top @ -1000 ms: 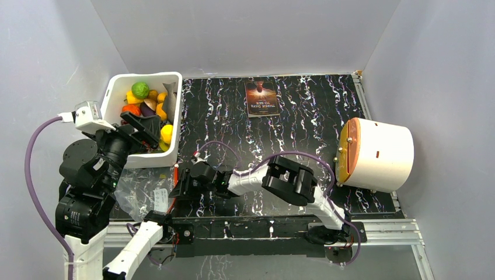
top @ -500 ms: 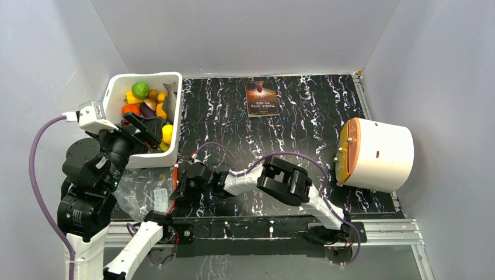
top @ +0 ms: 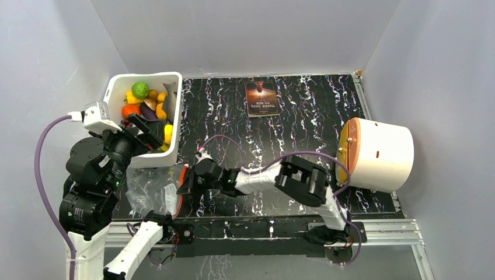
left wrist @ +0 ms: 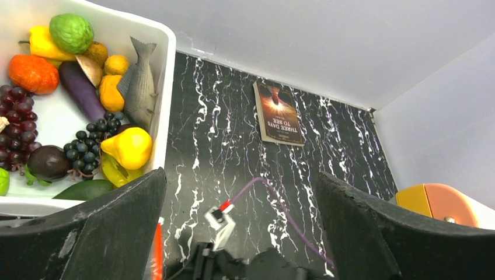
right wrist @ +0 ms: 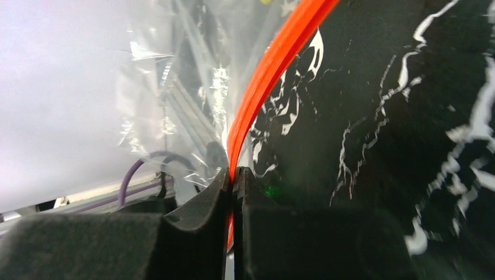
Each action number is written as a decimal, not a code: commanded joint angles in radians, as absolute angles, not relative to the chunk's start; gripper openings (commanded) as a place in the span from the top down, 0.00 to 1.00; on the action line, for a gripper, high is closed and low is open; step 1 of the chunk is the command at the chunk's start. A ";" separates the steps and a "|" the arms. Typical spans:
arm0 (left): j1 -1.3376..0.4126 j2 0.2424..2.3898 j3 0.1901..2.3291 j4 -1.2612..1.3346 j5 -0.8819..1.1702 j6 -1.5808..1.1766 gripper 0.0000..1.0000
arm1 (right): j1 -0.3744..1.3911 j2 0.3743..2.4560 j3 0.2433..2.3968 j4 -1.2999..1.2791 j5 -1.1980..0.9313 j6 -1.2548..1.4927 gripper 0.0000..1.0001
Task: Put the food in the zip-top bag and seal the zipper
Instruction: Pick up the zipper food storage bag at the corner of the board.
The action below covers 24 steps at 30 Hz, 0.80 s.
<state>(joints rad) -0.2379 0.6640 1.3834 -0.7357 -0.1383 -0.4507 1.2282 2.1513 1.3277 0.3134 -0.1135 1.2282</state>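
The clear zip-top bag lies crumpled at the table's near left. Its red-orange zipper runs along the right edge. My right gripper is shut on that zipper. In the right wrist view the strip runs down into the pinched pads, with the bag's film to the left. The food, toy fruit, vegetables and a fish, lies in the white tub. My left gripper hangs open over the tub's near edge; its fingers are wide apart with nothing between them.
A book lies at the back middle of the black marbled mat. A white drum with an orange lid lies on its side at the right. The right arm's purple cable arcs over the mat.
My right gripper has closed onto the zipper and drawn the bag's mouth slightly right. The left arm has edged a little to the right, still open.
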 commanded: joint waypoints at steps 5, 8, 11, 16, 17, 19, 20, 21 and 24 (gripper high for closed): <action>-0.241 0.678 1.324 -0.757 -0.070 -0.458 0.02 | 1.181 1.831 1.151 0.266 0.039 1.129 1.00; -0.241 0.710 1.329 -0.793 -0.021 -0.445 0.04 | 1.165 1.733 1.136 0.201 0.069 1.046 1.00; -0.241 0.757 1.341 -0.824 0.066 -0.443 0.07 | 1.146 1.624 1.146 0.085 0.142 0.954 1.00; -0.242 0.784 1.283 -0.757 0.260 -0.472 0.13 | 1.074 1.461 1.150 -0.037 0.151 0.843 1.00; -0.242 0.787 1.267 -0.731 0.300 -0.483 0.14 | 1.066 1.438 1.159 -0.067 0.154 0.806 1.00; -0.242 0.797 1.237 -0.681 0.363 -0.509 0.14 | 1.045 1.405 1.189 -0.140 0.152 0.736 1.00; -0.242 0.806 1.222 -0.654 0.395 -0.520 0.14 | 1.033 1.391 1.210 -0.179 0.143 0.694 1.00; -0.242 0.816 1.208 -0.627 0.424 -0.527 0.14 | 1.023 1.381 1.234 -0.224 0.145 0.653 1.00; -0.241 0.846 1.161 -0.554 0.489 -0.549 0.14 | 1.015 1.357 1.304 -0.362 0.187 0.532 1.00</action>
